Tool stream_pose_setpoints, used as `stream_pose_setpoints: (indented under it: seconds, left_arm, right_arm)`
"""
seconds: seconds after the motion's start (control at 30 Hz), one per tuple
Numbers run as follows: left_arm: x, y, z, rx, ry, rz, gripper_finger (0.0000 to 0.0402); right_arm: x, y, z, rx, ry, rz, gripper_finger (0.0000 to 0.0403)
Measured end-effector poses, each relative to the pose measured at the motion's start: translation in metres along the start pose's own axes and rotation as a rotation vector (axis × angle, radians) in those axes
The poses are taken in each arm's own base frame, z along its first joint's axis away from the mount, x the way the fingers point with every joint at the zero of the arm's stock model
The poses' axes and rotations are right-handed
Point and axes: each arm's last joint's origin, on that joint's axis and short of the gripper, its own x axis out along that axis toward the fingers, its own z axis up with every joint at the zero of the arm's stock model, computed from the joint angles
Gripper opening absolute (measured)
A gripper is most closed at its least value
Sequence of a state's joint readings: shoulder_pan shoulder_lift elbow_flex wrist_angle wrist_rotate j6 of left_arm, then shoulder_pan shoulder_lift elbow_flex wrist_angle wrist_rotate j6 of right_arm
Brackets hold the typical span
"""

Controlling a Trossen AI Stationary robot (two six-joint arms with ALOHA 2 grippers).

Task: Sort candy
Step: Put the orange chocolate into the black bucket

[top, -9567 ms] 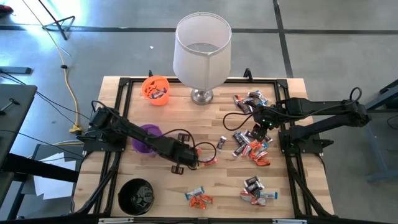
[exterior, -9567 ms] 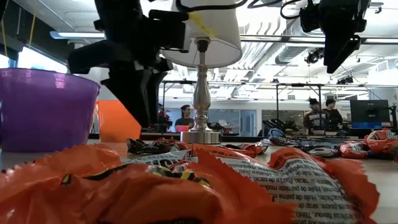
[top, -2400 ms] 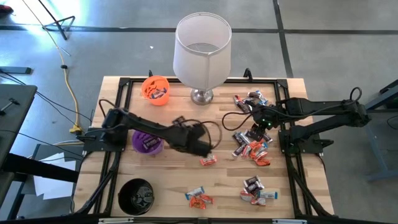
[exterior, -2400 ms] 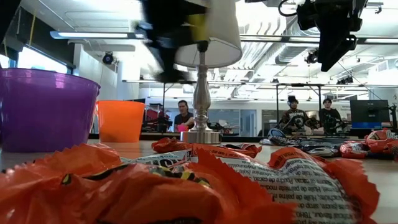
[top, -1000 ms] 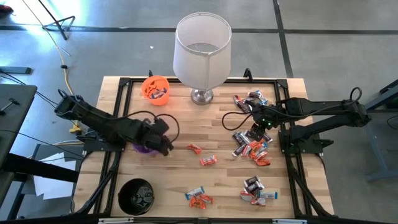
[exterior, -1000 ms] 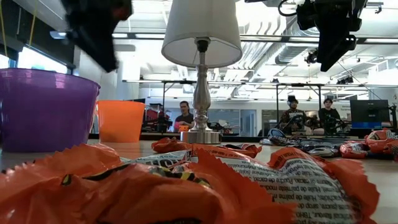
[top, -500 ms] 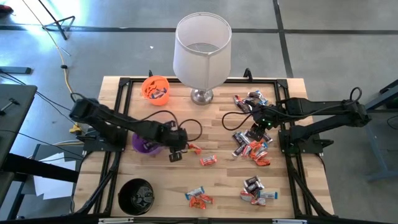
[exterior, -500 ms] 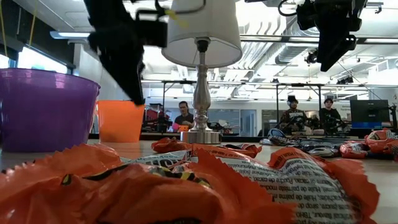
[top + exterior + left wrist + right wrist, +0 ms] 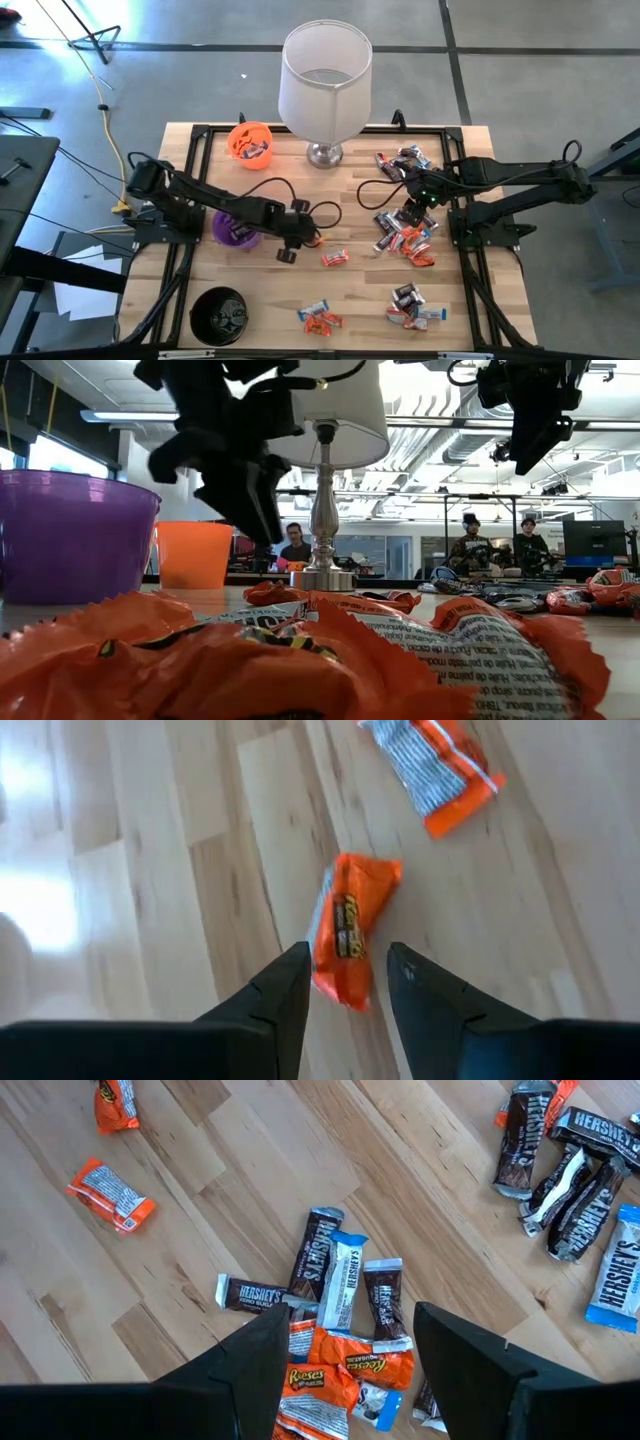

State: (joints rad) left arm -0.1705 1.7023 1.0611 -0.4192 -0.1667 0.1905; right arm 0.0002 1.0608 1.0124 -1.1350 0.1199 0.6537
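Note:
My left gripper is open and low over the table's middle. Its fingers hover above an orange-wrapped candy that lies flat on the wood; I see no touch. A second orange candy lies just beyond it toward the right. My right gripper hangs open above the main candy pile of brown, orange and silver-blue wrappers on the table's right. In the low view the left gripper hangs in front of the lamp, and the right gripper is high at the right.
A purple cup sits left of my left gripper, an orange cup at the far left, a black cup at the near left. A white-shaded lamp stands at the far edge. More candy lies far right and near.
My left gripper has swung from over the purple cup toward the table's right and come down over the orange candy in the middle. That candy has not moved. The right arm has kept still.

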Motion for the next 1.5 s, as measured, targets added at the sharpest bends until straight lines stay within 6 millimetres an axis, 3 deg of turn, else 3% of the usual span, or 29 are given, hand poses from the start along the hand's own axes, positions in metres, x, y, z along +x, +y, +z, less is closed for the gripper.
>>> stream_pose_setpoints:
  seconds: [0.47,0.8,1.13,1.5]
  left_arm:
    - [0.038,0.02,-0.007,-0.068,0.012,-0.056,0.0119]
    - [0.062,0.018,-0.012,-0.127,0.036,-0.143,0.0119]
    - [0.068,0.017,-0.015,-0.17,0.05,-0.148,0.0118]
    - [0.066,0.018,-0.012,-0.278,0.074,-0.147,0.0027]
  right_arm:
    - [0.0,0.001,0.001,0.002,-0.011,0.008,0.0211]
    - [0.0,0.001,0.002,0.002,-0.015,0.011,0.0211]
    - [0.0,0.001,0.002,0.003,-0.016,0.013,0.0211]
    - [0.0,0.001,0.002,0.003,-0.016,0.013,0.0211]
